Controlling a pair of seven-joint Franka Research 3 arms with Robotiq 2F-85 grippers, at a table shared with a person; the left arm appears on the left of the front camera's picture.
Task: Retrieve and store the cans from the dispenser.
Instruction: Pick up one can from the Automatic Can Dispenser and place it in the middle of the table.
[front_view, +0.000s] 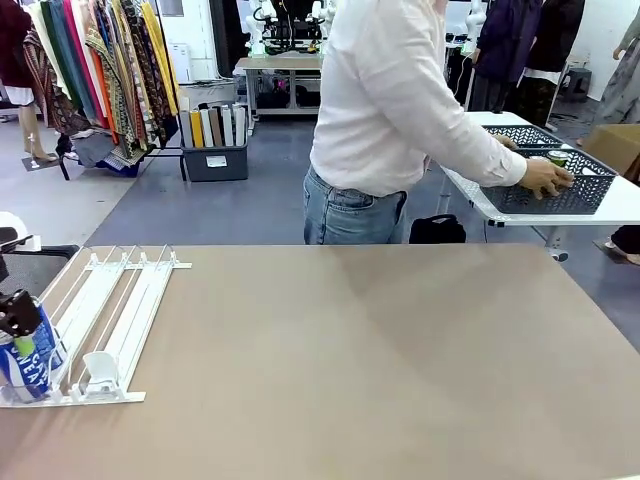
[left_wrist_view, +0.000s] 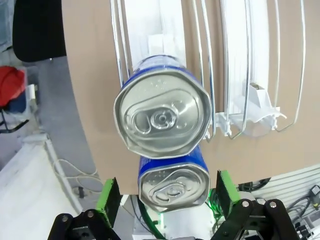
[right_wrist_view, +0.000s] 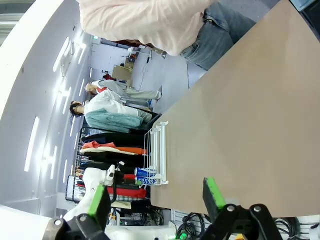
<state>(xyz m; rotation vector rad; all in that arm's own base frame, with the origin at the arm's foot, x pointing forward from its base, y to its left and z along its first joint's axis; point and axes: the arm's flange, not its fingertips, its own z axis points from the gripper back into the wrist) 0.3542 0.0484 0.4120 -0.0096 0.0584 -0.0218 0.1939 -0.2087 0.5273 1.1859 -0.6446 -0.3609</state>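
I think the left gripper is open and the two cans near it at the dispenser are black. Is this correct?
Not entirely. The left wrist view shows that the two cans are blue, not black. The left gripper is indeed open, near them at the dispenser.

Tan tabletop spans the foreground. Beyond it lies blue-grey floor. A rack of hanging garments stands far left, with a grey bin of upright panels beside it. A white side table stands right. Strip lights run overhead.
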